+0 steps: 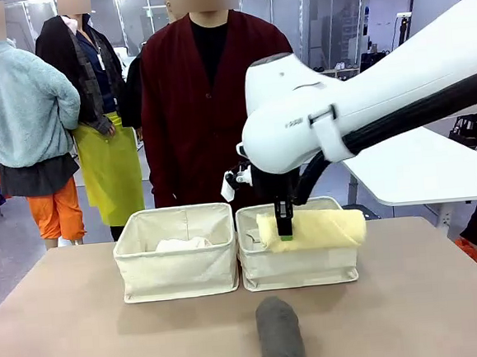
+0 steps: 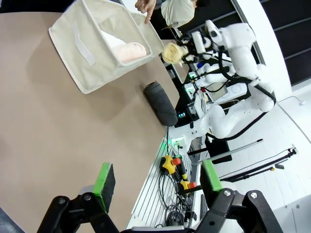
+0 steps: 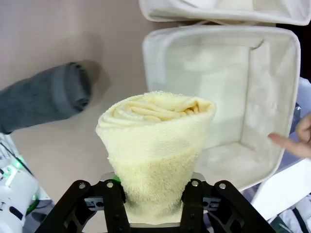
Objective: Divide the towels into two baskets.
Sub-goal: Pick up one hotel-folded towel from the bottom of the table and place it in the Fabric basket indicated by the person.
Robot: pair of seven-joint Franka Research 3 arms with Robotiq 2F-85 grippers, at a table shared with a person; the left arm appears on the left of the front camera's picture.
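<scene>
Your right arm point(image 1: 416, 69) reaches in from the right side and across the middle. Its bulky white wrist point(image 1: 288, 121) is bent over, so the right gripper point(image 1: 284, 223) points straight down. Its jaws are clamped on the pale yellow towel point(image 1: 325, 229) near one end of the roll, with the black fingers point(image 3: 114, 204) pressed into the cloth on both sides. Your left gripper point(image 2: 158, 182) hovers with its jaws spread wide, its green pads point(image 2: 106, 178) facing each other across the gap.
</scene>
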